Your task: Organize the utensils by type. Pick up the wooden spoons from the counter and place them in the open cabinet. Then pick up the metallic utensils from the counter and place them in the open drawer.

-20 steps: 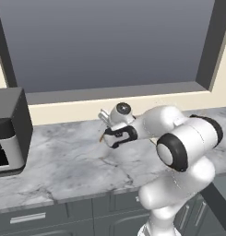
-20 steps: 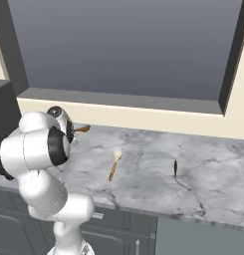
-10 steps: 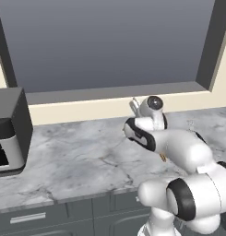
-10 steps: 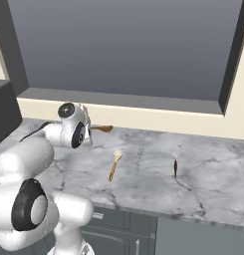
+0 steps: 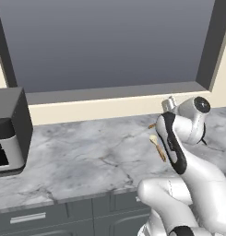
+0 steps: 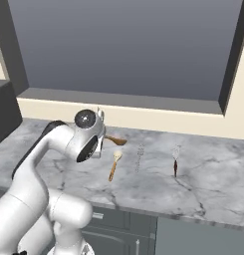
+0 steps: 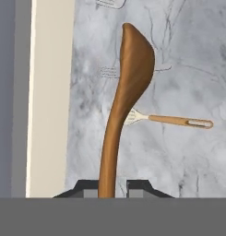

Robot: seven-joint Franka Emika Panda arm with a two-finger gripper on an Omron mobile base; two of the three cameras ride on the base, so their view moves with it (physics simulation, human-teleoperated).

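While gripper [image 7: 112, 186] stays clamped on orange-brown spoon [image 7: 128, 87], arm has swung right over counter [image 5: 86, 156].

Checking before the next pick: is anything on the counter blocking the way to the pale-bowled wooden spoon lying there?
Nothing visible does. The gripper is shut on the orange-brown spoon, above the counter. The pale-bowled spoon lies alone on open marble.

On the counter [image 6: 203, 191], the cream-bowled wooden spoon [image 6: 114, 165] lies left of a fork [image 6: 139, 157], with another utensil [image 6: 176, 163] further right. The all-wood spoon [image 6: 115, 140] sticks out above the counter, behind them, nearer the wall.
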